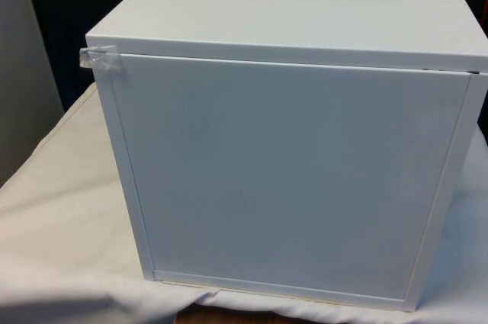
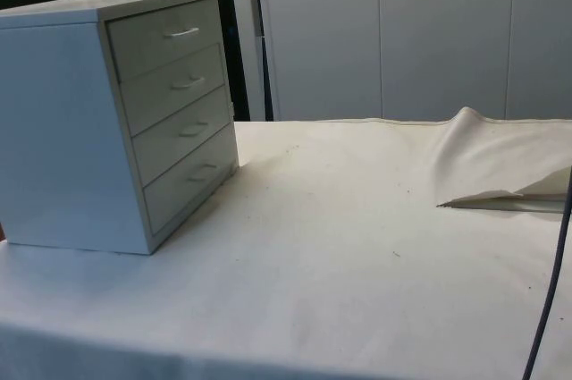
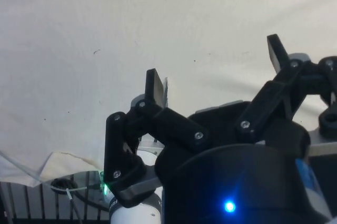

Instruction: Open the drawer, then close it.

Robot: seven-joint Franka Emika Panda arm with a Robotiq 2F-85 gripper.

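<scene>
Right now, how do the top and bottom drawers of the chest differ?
In the side view the top drawer sits just under the chest's lid, while the bottom drawer sits just above the white cloth. Its handle reads brighter than the bottom drawer's. Both are shut, flush and pale, with one small handle.

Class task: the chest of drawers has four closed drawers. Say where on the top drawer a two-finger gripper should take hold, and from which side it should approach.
Grip the top drawer by its small bar handle, probably coming straight at the drawer fronts. The handle runs horizontally and stands slightly proud of the flat front, so fingers above and below it would likely hold best. The gripper hangs open over the white cloth.
</scene>
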